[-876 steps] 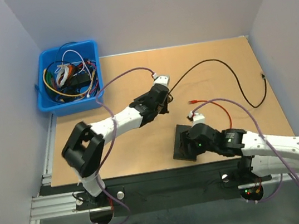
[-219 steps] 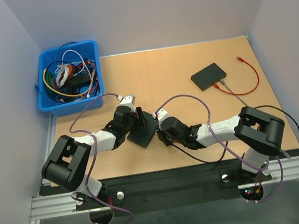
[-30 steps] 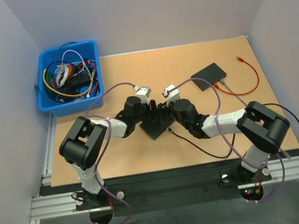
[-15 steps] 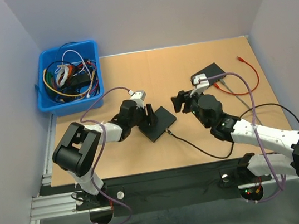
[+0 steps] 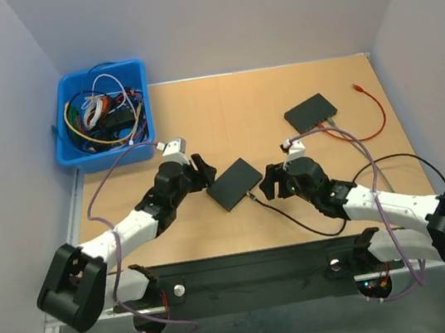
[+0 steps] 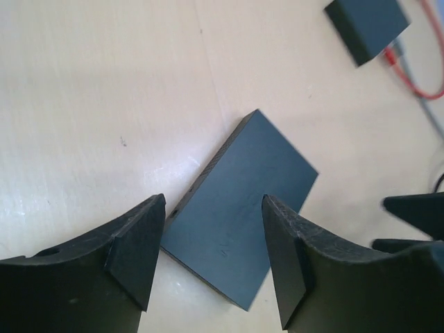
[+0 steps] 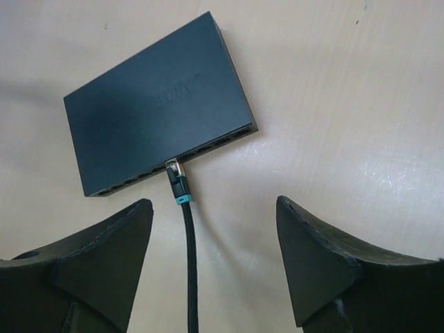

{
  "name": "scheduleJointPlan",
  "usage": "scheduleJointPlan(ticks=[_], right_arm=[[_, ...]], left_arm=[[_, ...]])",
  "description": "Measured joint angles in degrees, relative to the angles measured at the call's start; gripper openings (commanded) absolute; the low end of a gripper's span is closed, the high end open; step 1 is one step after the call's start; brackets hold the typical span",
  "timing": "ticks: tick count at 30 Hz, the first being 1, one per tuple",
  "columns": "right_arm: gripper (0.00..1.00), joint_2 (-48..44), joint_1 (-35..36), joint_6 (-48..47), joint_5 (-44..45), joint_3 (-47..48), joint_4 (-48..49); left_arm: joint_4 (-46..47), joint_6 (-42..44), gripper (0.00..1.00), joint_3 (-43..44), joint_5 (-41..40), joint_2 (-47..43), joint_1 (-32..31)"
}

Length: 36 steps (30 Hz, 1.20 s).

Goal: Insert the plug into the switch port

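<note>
Lying flat on the table [image 5: 223, 116], the switch [image 5: 234, 184] sits between the two grippers. The left gripper [image 5: 200, 171] stands just off its 10 o'clock corner, fingers [image 6: 132, 243] apart and holding nothing. In the left wrist view the switch's near end shows through the gap between them, with no contact seen. The right gripper [image 5: 268, 182] stands at the switch's 3 o'clock, also spread wide and empty.

In the right wrist view the port edge of the switch faces the gripper. The plug [image 7: 176, 176] sits in a port near the middle of that edge, at the switch's 6 o'clock in that view. The black cable [image 7: 189, 263] runs from the plug straight down between the right fingers, touching neither. How fully the plug is seated cannot be judged from these views.

A second switch [image 5: 311, 111] with a red cable [image 5: 370, 115] lies well apart at 1 o'clock. A blue bin [image 5: 96, 158] of cables stands at the table's 10 o'clock corner.
</note>
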Motion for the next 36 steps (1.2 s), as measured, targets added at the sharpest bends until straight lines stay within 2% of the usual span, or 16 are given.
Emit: scheduleJointPlan(ticks=[3, 7, 12, 20, 24, 28, 30, 34, 36], right_arm=[[0.78, 0.50, -0.02, 0.48, -0.94, 0.00, -0.96], [0.80, -1.64, -0.02, 1.49, -1.18, 0.00, -3.98], [0.81, -10.25, -0.02, 2.80, -1.03, 0.00, -5.86], [0.82, -20.44, -0.02, 4.02, 0.57, -0.11, -11.89], [0.83, -24.85, -0.02, 4.28, 1.46, -0.42, -14.58], [0.84, -27.56, -0.02, 4.48, 2.23, -0.68, -17.57], [0.85, -28.52, -0.02, 4.52, 2.75, -0.66, -18.82], [0.85, -29.79, -0.02, 4.50, 3.76, -0.55, -21.07], [0.85, -29.88, -0.02, 4.50, 4.00, -0.44, -22.10]], left_arm=[[-0.35, -4.55, 0.63, -3.10, -2.03, -6.91, -0.57], [-2.54, -10.45, 0.58, -9.35, -3.74, -11.28, -3.50], [-5.38, -17.27, 0.57, -15.65, -4.79, -13.27, -7.30], [-4.00, -21.40, 0.57, -18.51, -5.64, -12.90, -8.74], [0.96, -21.99, 0.56, -17.35, -5.46, -6.78, -8.74], [6.54, -22.08, 0.56, -11.91, -5.31, 3.78, -8.76], [7.85, -22.03, 0.56, -7.69, -5.11, 9.14, -8.76], [7.80, -21.16, 0.56, 8.55, -2.75, 24.52, -8.63], [7.37, -20.98, 0.56, 14.80, -1.73, 29.29, -8.63]])
